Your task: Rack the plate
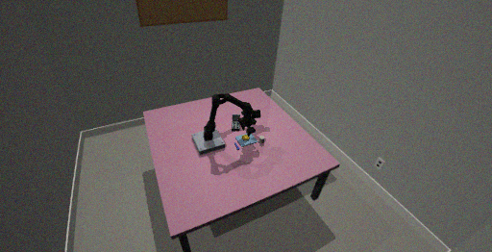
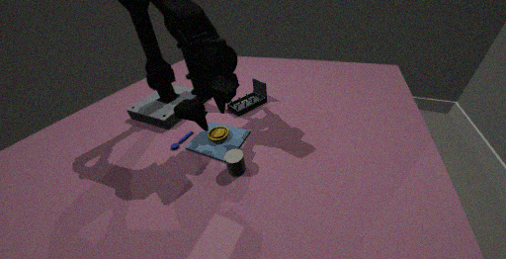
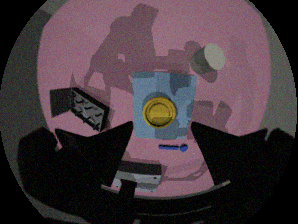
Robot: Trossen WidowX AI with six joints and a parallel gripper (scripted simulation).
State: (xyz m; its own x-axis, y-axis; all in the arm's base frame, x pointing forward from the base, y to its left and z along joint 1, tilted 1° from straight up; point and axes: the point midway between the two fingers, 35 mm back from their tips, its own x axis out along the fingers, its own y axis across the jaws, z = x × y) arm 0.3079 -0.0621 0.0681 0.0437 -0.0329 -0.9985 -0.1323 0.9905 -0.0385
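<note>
The yellow plate (image 1: 245,138) (image 2: 218,133) (image 3: 159,112) lies flat on a blue mat (image 1: 241,143) (image 2: 202,148) (image 3: 143,131). The dark dish rack (image 1: 235,125) (image 2: 248,104) (image 3: 89,109) stands on the table behind the mat in the exterior view and at the left in the wrist view; its rails show small, and nothing stands in it. My gripper (image 2: 214,121) (image 3: 162,125) is open and empty. It hangs above the plate, pointing down, with the plate between the fingertips in the wrist view. In the top view the fingers are too small to make out.
A whitish cylinder (image 1: 261,139) (image 2: 235,162) (image 3: 214,57) stands at the mat's corner. A blue spoon (image 1: 236,146) (image 2: 182,139) (image 3: 173,147) lies beside the mat, on the arm base's side. The grey arm base (image 1: 208,141) (image 2: 153,111) sits on the pink table (image 1: 192,191) (image 2: 346,172).
</note>
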